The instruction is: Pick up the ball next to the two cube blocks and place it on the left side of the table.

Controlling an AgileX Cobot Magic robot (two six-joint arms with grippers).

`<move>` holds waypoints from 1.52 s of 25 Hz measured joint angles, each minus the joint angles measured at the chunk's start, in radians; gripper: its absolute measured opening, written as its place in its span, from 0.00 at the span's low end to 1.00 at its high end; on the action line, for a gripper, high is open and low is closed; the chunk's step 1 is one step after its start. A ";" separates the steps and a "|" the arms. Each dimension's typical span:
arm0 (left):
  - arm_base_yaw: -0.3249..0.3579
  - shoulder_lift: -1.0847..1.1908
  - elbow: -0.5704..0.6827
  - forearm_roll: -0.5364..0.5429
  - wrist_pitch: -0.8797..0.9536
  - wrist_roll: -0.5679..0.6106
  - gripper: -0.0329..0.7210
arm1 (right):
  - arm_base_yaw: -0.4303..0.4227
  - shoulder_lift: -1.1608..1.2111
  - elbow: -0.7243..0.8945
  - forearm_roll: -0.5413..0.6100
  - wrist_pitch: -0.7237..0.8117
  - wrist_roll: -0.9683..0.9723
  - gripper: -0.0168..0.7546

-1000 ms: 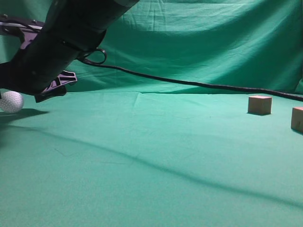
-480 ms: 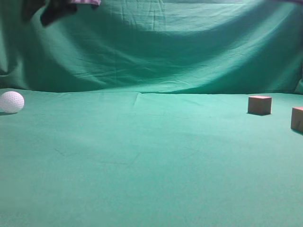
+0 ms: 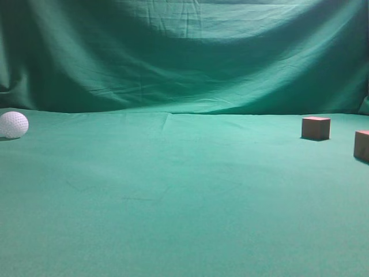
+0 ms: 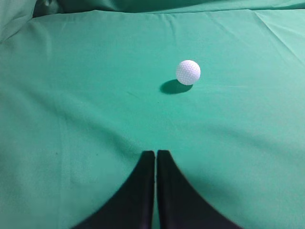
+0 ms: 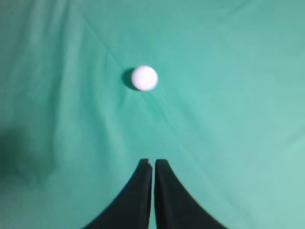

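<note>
The white dimpled ball rests on the green table at its far left edge, far from the two tan cube blocks at the right. No gripper shows in the exterior view. In the left wrist view my left gripper is shut and empty, held above the cloth, with the ball ahead and slightly right. In the right wrist view my right gripper is shut and empty, high above the cloth, with the ball ahead of it.
A green cloth backdrop hangs behind the table. Folds of cloth lie at the far left corner in the left wrist view.
The dark arm that was over the ball at the left has lifted up and out of the exterior view. The ball stays at the left, and the cubes have not moved.
</note>
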State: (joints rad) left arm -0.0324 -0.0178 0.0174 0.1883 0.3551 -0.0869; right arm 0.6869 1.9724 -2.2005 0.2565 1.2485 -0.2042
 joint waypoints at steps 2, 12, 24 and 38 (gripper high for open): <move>0.000 0.000 0.000 0.000 0.000 0.000 0.04 | -0.009 -0.069 0.045 -0.096 0.003 0.036 0.02; 0.000 0.000 0.000 0.000 0.000 0.000 0.04 | -0.029 -0.525 0.644 -0.187 -0.099 0.092 0.02; 0.000 0.000 0.000 0.000 0.000 0.000 0.04 | -0.030 -0.990 1.342 -0.180 -0.649 0.180 0.02; 0.000 0.000 0.000 0.000 0.000 0.000 0.04 | -0.030 -1.219 1.549 -0.189 -0.706 0.214 0.02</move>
State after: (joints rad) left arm -0.0324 -0.0178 0.0174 0.1883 0.3551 -0.0869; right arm 0.6568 0.7536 -0.6516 0.0678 0.5422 0.0103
